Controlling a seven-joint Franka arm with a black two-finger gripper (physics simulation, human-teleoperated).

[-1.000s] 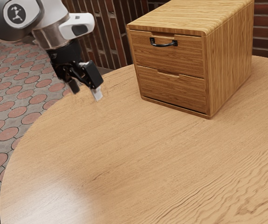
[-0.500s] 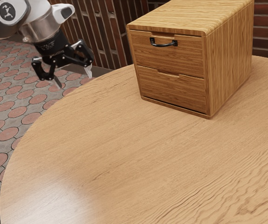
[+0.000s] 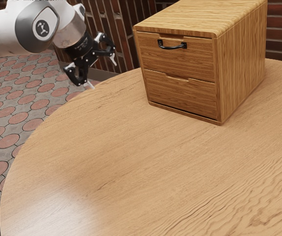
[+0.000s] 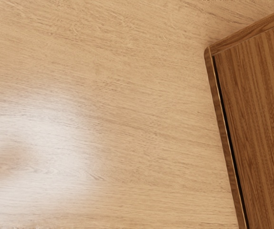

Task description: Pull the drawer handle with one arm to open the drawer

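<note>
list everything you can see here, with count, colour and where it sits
table: 1, light wood, round, fills the foreground
cabinet: 1, brown wood grain, on the table toward the exterior view's right
upper drawer: 1, brown wood, top of the cabinet, front flush
lower drawer: 1, brown wood, under the upper one, front flush
handle: 1, black, on the upper drawer's front
brick wall: 1, dark red-brown, behind the cabinet
paved floor: reddish round pavers, exterior view's left
arm: 1, white and grey, upper left of the exterior view
hand: 1, black, open, in the air by the table's far edge, apart from the handle
</note>
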